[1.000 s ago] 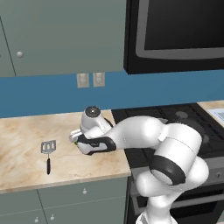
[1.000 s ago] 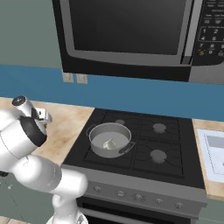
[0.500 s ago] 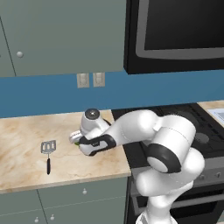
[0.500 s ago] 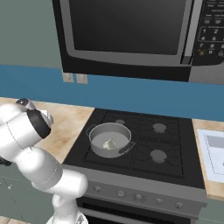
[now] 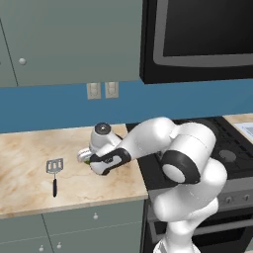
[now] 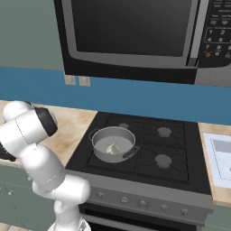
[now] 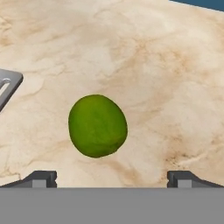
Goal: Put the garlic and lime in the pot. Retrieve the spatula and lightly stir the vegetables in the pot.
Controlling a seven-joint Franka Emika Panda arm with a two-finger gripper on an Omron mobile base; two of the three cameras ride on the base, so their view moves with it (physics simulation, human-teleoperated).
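Matt, faintly dimpled lime (image 7: 98, 126), veined beige stone-look counter (image 7: 144, 57), dull grey metal pot (image 6: 113, 144), metal-headed spatula (image 5: 54, 170)

Arm reaches left, fingers (image 7: 41, 178) spread.

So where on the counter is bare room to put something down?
Bare marble lies left of the spatula and behind it toward the wall. It is crowded between spatula and stove: the lime sits there under the open tool.

Base views flank arm; hand view overlooks counter (image 7: 166, 65).
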